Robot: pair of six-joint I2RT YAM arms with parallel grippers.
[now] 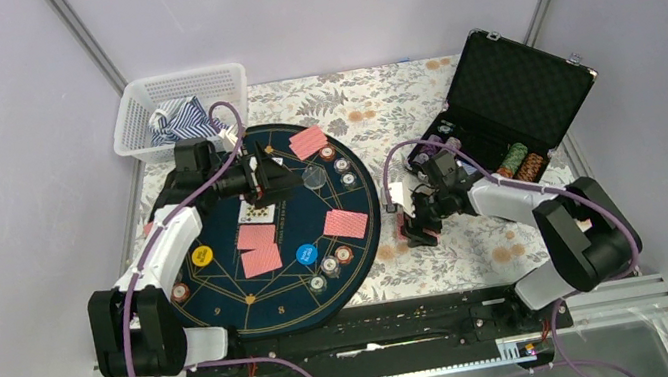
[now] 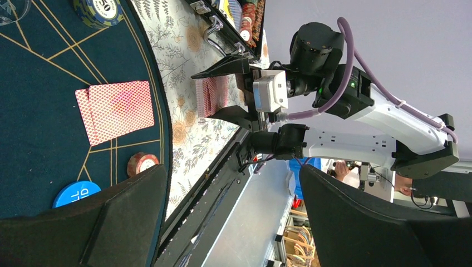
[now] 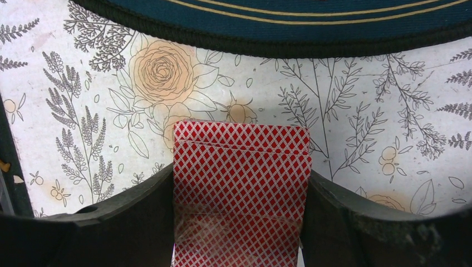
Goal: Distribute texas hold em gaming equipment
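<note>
Red-backed playing cards lie on the dark blue mat (image 1: 226, 297): one set at the far side (image 1: 307, 142), one at the right (image 1: 346, 223), two near the middle (image 1: 258, 248). The right set also shows in the left wrist view (image 2: 114, 111). Small chip stacks (image 1: 345, 255) ring the mat. A yellow disc (image 1: 203, 256), a blue disc (image 1: 307, 253) and a clear disc (image 1: 313, 179) lie on it. My left gripper (image 1: 290, 173) hovers over the mat's far half, open and empty (image 2: 232, 172). My right gripper (image 1: 410, 224) is shut on a deck of red cards (image 3: 239, 183) above the floral cloth, right of the mat.
An open black case (image 1: 517, 94) holding more chips (image 1: 520, 162) stands at the back right. A white basket (image 1: 179, 97) with striped cloth stands at the back left. The floral tablecloth (image 1: 377, 101) covers the table around the mat.
</note>
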